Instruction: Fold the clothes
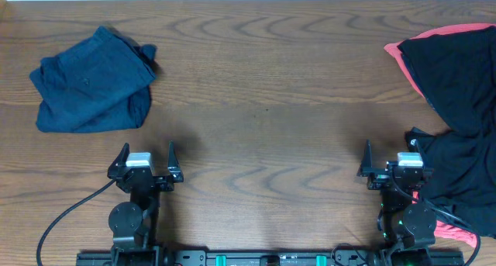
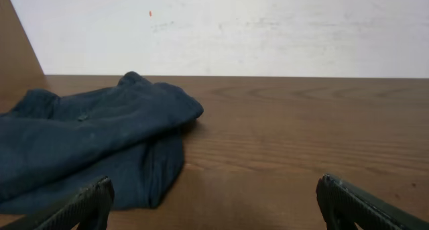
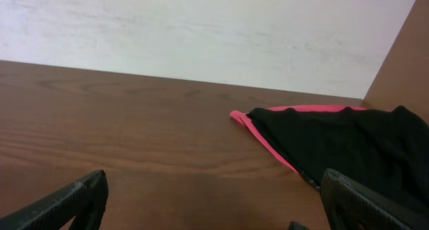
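A folded dark blue garment [image 1: 93, 84] lies at the table's far left; it fills the left of the left wrist view [image 2: 87, 146]. A pile of black clothes with red trim [image 1: 457, 103] lies unfolded along the right edge, also in the right wrist view [image 3: 342, 143]. My left gripper [image 1: 146, 159] is open and empty at the front left, well short of the blue garment. My right gripper [image 1: 391, 159] is open and empty at the front right, its right finger at the edge of the black pile.
The wooden table [image 1: 263, 103] runs between the two garments. A pale wall [image 2: 234, 29] stands behind the far edge. Cables trail from the arm bases at the front edge.
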